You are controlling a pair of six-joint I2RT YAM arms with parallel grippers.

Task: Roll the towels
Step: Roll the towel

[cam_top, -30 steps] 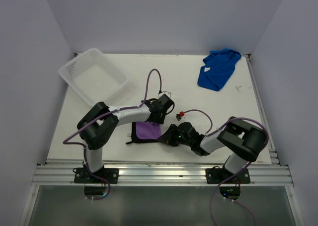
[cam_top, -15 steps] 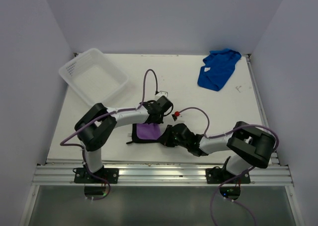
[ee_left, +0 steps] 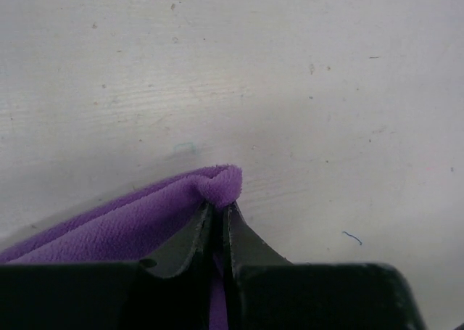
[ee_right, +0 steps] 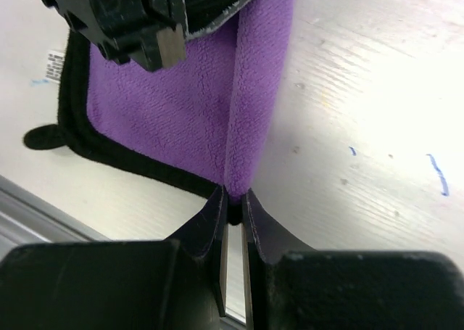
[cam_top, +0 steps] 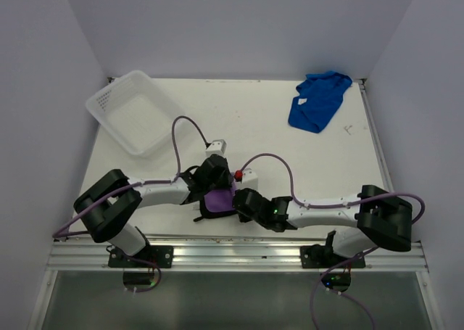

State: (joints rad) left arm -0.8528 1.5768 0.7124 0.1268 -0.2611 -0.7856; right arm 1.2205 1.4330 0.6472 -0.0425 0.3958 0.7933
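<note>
The purple towel, edged in black, lies partly folded near the table's front edge, between my two grippers. My left gripper is shut on the far end of the towel's raised right-hand fold; its fingertips pinch the cloth. My right gripper is shut on the near end of that same fold. The left gripper shows in the right wrist view at the towel's far side. The blue towel lies crumpled at the far right, away from both arms.
A white plastic basket stands at the far left of the table. The table's metal front rail runs just in front of the purple towel. A small white tag lies by the towel's left edge.
The left gripper has closed on the purple towel's edge. Both wrists have turned and risen a little, drawing the fold up.
</note>
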